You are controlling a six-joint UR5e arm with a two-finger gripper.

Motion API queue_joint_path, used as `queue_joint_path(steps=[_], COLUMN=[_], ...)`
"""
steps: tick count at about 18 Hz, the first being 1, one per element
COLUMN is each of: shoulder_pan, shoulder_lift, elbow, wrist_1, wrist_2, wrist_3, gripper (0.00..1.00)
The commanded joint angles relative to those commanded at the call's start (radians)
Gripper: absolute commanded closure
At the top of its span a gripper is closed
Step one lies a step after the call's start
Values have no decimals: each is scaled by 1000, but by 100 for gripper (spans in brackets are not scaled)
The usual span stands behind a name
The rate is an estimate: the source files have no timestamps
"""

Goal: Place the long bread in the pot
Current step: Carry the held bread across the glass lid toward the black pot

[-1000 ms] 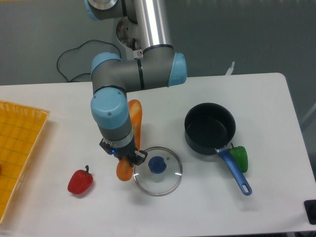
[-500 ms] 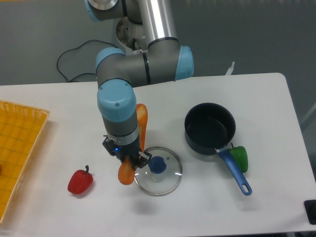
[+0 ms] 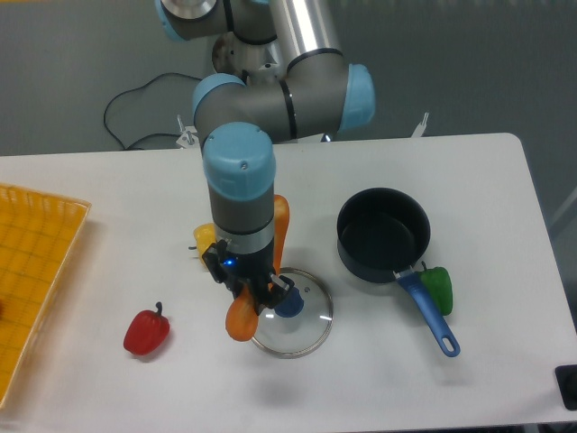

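At the far left a yellow tray (image 3: pixel 36 262) is seen, and nearer the middle a red pepper (image 3: pixel 146 331) lies on the table (image 3: pixel 487 180). A yellow pepper (image 3: pixel 205 238), hidden by the arm a second ago, is now uncovered just left of the wrist. The bread (image 3: pixel 242 317) is held in the gripper (image 3: pixel 255 293), whose jaws are closed narrowly on it near the lower end; the loaf hangs steeply, its upper end showing beside the wrist and its lower end over the rim of the glass lid (image 3: pixel 291 311). Compared with the earlier pictures, the arm and the bread have been carried rightward, and the loaf appears lifted clear of the table, though contact with the lid cannot be ruled out. This is judged as the carrying stage: the pick is done and the crossing to the pot (image 3: pixel 383 234) is under way. The pot is still well apart to the right, open and empty, its handle pointing to the near right, where a green pepper (image 3: pixel 438 289) sits beside it. Placement is not yet made.
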Motion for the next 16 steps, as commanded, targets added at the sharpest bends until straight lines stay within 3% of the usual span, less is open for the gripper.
queue_joint_path(steps=[8, 16], shoulder_pan=[74, 107], shoulder_lift=[9, 17], elbow=[-11, -14], wrist_1=[6, 6], wrist_2=[-138, -143], wrist_3=[115, 235], gripper=[62, 62])
